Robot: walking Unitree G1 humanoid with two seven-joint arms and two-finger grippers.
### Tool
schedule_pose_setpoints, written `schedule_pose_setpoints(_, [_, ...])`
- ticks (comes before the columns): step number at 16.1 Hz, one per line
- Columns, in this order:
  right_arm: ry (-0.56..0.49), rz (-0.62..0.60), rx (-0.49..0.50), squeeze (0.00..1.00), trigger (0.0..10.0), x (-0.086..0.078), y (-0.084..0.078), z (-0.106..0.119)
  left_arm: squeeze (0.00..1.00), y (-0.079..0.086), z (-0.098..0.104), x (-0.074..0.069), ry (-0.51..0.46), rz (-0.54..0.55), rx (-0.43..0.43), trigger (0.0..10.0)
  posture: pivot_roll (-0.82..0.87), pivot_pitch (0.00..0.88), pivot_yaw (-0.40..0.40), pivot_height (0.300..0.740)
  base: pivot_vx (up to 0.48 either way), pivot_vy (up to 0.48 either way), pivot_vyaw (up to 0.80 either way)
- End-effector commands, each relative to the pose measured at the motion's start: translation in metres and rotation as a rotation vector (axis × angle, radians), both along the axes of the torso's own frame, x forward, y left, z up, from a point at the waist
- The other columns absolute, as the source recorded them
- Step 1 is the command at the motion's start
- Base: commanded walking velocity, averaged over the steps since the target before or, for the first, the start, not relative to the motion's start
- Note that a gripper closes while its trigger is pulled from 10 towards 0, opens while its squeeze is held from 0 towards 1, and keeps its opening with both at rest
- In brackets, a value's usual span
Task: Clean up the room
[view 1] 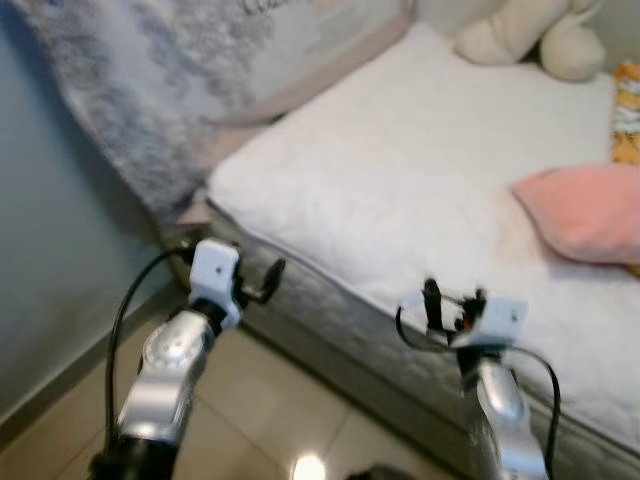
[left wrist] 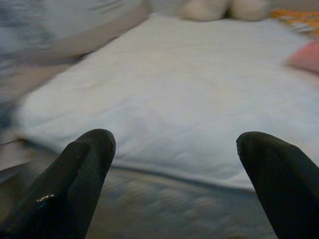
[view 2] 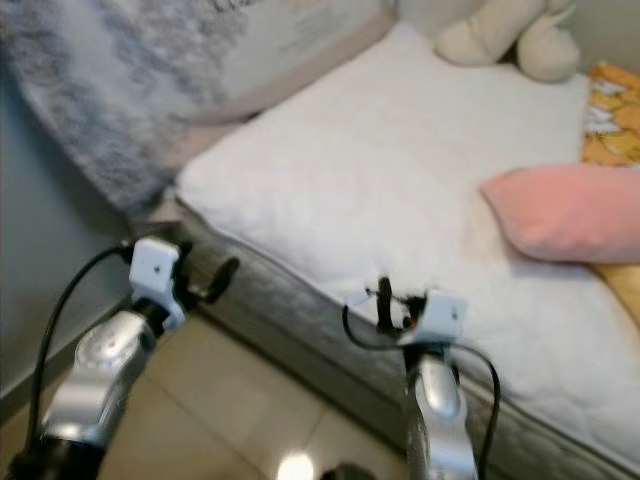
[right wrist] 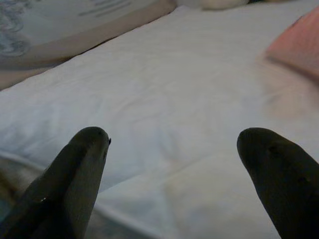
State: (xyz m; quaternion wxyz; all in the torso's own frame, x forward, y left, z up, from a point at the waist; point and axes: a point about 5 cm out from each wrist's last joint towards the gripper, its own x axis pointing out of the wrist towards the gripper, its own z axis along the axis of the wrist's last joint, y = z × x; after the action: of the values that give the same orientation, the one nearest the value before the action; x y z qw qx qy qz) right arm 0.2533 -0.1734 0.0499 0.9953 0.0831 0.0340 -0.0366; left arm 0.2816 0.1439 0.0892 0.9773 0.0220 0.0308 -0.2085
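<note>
We see the whole scene softened by blur, so the print on the grey patterned blanket (view 1: 150, 90) beside the mattress (view 1: 400, 190) cannot be read, and its upper part runs off the frame. The cream plush toy (view 1: 530, 35) at the far end of the mattress is cut by the top edge; its head is out of sight. The pink pillow (view 1: 585, 210) on the mattress is cropped at the side, as is the orange patterned cloth (view 1: 627, 120) behind it. In the left wrist view the mattress's near side (left wrist: 164, 214) is a grey smear whose texture we cannot make out
</note>
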Motion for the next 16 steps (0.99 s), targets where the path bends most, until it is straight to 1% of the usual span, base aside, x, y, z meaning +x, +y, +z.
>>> schedule_pose_setpoints(1, [0.014,-0.008,-0.001,0.0,10.0,-0.0026,-0.0015,-0.0037,0.0,-0.0086,0.0027,-0.0036,-0.019,-0.055,0.008,10.0,-0.01,0.0,0.003,0.731,0.0,-0.465,-0.57])
schedule_pose_setpoints(2, [0.01,-0.002,-0.001,0.0,10.0,-0.0014,0.0003,-0.0021,0.0,-0.0114,0.0039,-0.0048,-0.031,-0.079,0.008,10.0,-0.01,0.0,-0.001,0.731,0.0,-0.465,-0.58])
schedule_pose_setpoints(5, [0.007,0.01,-0.004,0.0,10.0,0.0012,0.0009,-0.0006,0.0,-0.016,0.0053,-0.0058,-0.039,-0.104,-0.012,10.0,-0.01,0.0,-0.004,0.731,0.0,-0.47,-0.58])
schedule_pose_setpoints(6, [0.007,0.008,-0.005,0.0,10.0,0.0024,0.0001,-0.0006,0.0,-0.0168,0.0071,-0.005,-0.044,-0.1,-0.022,10.0,-0.01,0.0,-0.003,0.731,0.0,0.0,-0.57])
schedule_pose_setpoints(10, [0.001,-0.005,-0.001,0.0,10.0,0.0045,0.0007,0.0001,0.0,-0.014,0.0066,-0.0007,-0.039,-0.101,0.007,10.0,-0.02,0.0,0.009,0.731,0.0,0.0,-0.57])
schedule_pose_setpoints(16, [0.006,-0.033,-0.001,0.0,10.0,0.0009,-0.0008,-0.003,0.0,-0.013,0.0065,0.0035,-0.039,-0.107,0.026,10.0,-0.03,0.0,0.019,0.731,0.0,0.0,-0.57])
